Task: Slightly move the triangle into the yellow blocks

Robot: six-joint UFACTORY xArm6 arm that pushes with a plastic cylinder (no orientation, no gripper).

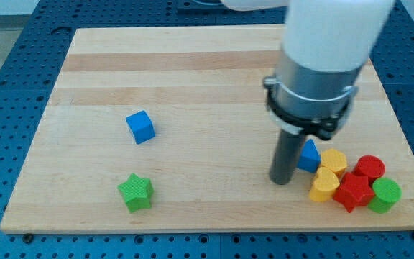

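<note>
Eight blocks on the wooden board [192,65], six clustered around the blue triangle [310,156].

My tip [282,180], holding nothing, touches the triangle's left; two yellow blocks [333,161] [324,185] touch its right, two red [369,167] [352,191] and a green cylinder [385,195] beyond; blue cube [140,126], green star [136,191] far left.

My arm enters from the view's top, right of the middle, as a broad white cylinder that narrows into a grey metal collar ringed by a black clamp. Below the clamp the straight dark rod hangs upright, though in the view it slants, its lower end further left than its top. My tip [282,181] rests low on the board's right half, nearer the bottom edge than the top edge and well in from the right edge. The white body and grey collar hide part of the board's top-right area behind them. The arm's upper links lie outside the view, so their pose cannot be told.
</note>
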